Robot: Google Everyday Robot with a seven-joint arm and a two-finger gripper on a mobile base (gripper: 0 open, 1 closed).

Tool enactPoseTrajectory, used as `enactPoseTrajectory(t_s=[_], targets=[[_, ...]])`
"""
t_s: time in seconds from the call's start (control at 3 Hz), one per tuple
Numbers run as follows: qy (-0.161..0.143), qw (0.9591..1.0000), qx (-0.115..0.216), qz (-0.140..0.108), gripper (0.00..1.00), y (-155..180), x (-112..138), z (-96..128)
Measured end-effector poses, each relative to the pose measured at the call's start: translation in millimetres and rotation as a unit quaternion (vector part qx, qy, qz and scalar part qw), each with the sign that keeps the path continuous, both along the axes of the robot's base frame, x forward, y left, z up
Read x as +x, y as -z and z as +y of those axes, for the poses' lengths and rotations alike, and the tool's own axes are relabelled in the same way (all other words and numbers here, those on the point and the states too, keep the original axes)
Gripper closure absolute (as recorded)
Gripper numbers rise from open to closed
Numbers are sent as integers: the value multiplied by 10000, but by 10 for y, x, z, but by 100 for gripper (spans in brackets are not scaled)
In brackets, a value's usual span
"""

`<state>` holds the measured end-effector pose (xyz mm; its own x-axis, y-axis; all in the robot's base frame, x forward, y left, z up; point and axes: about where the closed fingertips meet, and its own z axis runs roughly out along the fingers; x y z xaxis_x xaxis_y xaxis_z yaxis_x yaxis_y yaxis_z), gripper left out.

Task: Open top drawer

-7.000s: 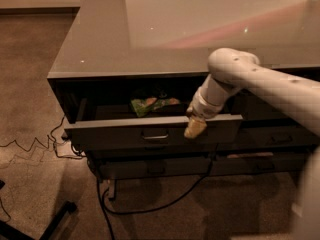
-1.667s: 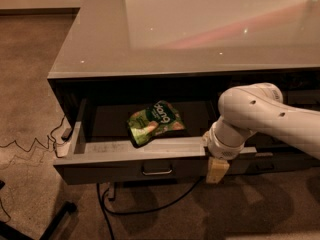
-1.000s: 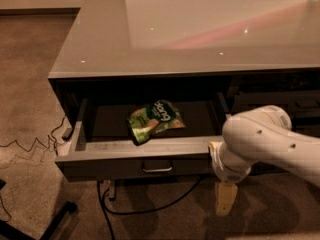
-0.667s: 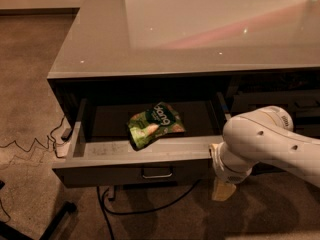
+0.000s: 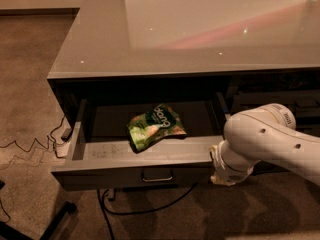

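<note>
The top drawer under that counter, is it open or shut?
Open: the top drawer juts out, showing its inside and a green snack bag. The gripper sits at one front corner.

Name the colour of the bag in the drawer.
Green bag, white lettering; camera view. The gripper is beside the top drawer front.

Warm, dim light falls from above, leaving a pale patch of glare and small bright specks on the glossy surface [image 5: 150, 39]. The cavity behind the open top drawer [image 5: 135, 171] lies in deep shadow. The gripper [image 5: 224, 174], at the drawer front's right end, shows pale against the shadow beneath.
</note>
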<state>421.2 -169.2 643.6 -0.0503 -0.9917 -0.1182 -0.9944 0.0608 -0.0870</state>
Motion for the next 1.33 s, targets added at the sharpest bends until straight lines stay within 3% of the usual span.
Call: enactPoseTrajectory(t_s=[0.33, 1.33], targets=[[21, 10000, 0, -23, 100, -53, -13, 1], [22, 10000, 1, -23, 100, -187, -11, -10]])
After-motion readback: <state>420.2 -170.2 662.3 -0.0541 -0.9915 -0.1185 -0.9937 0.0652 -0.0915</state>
